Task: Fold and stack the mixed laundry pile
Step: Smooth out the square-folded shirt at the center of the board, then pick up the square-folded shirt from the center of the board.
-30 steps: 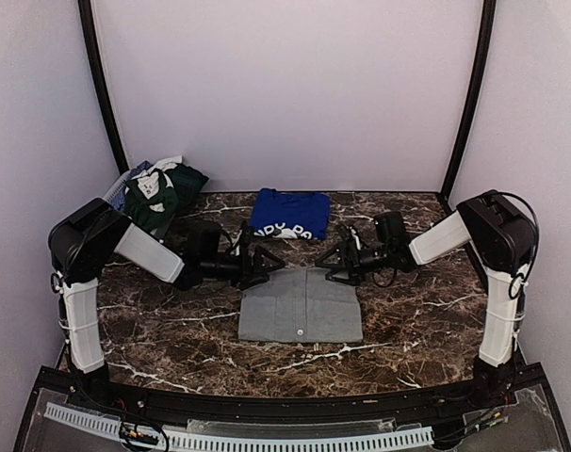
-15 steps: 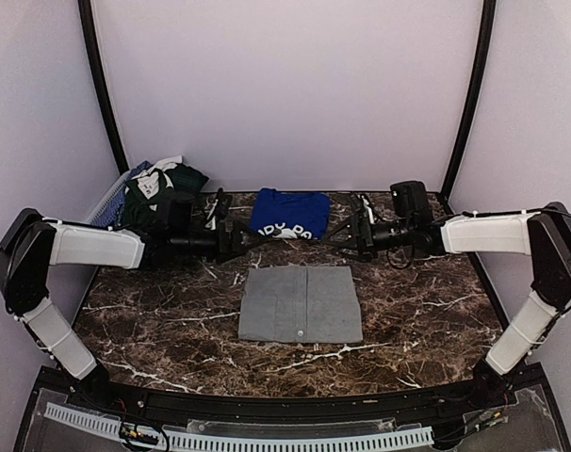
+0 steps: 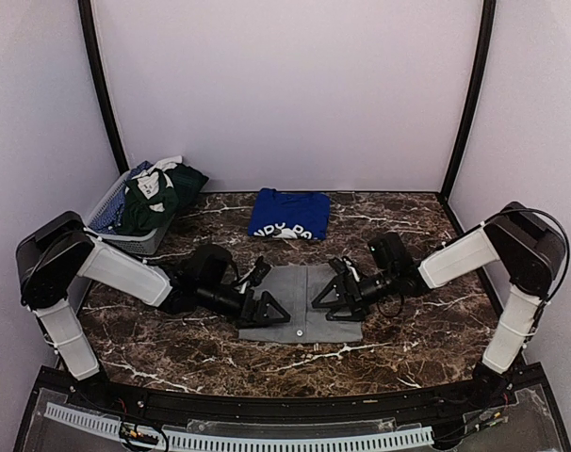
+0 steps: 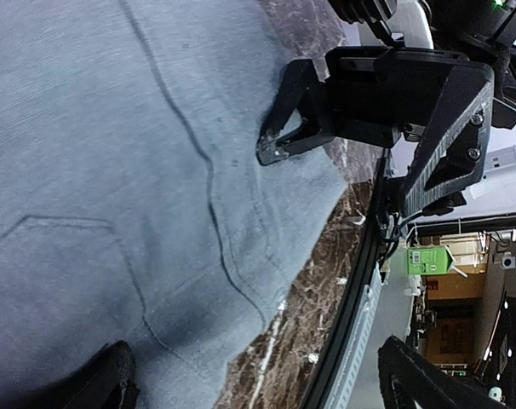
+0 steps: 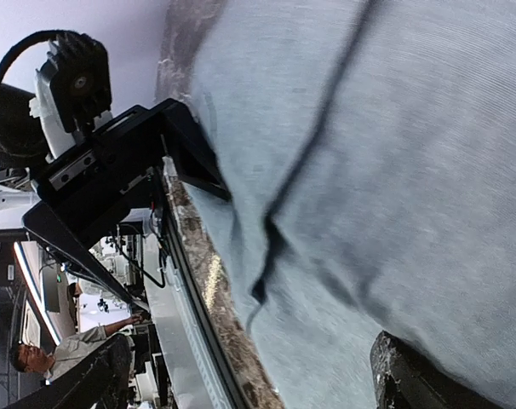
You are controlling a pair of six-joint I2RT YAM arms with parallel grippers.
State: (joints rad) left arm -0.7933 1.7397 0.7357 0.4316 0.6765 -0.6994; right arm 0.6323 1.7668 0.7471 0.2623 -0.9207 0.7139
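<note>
Grey polo [image 3: 302, 285]: folded flat between my claws.
Left claw [image 3: 271, 296]: spread wide, empty, at its left edge.
Right claw [image 3: 327, 288]: wide, empty, opposite edge.

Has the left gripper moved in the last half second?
Yes. The left gripper came nearward, from beside the blue T-shirt to the near-left corner of the grey polo shirt.

Two hands [image 3: 271, 294] [image 3: 328, 288], two folded shirts [image 3: 288, 215] [image 3: 302, 282], one basket [image 3: 140, 243]

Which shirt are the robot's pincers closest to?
The flat light-grey shirt at the front: the left pincer and right pincer are both over it, open. The folded blue T-shirt lies farther back, alone.
</note>
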